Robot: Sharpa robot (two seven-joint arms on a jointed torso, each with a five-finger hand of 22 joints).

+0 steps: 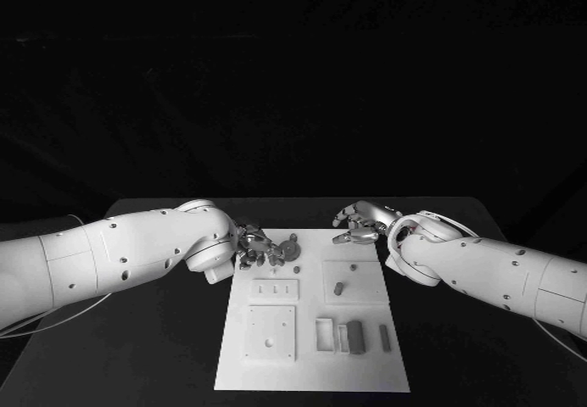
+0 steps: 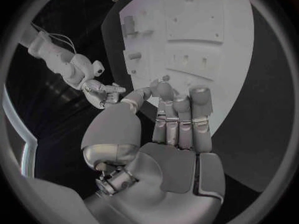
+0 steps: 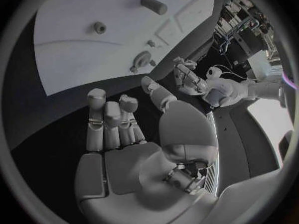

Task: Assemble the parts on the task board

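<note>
The white task board (image 1: 312, 365) lies in the middle of the black table. A round grey part (image 1: 291, 248) rests at its far left corner, seen also as the round part (image 3: 142, 62). My left hand (image 1: 254, 246) hovers right beside it with its fingers nearly closed, most likely on something; its fingertips (image 2: 163, 88) reach the board's edge (image 2: 230, 59). My right hand (image 1: 361, 225) hangs over the far right corner, fingers loosely bent and empty. Its palm (image 3: 124, 154) is above the bare table. A short peg (image 1: 354, 267) stands in a raised block.
Grey blocks (image 1: 354, 335) and a thin bar (image 1: 385, 337) lie near the board's front right. A square plate (image 1: 269, 332) sits at the front left, with a slotted plate (image 1: 276, 291) behind it. A lying cylinder (image 3: 152, 5) and a small ring (image 3: 98, 27) rest on the board.
</note>
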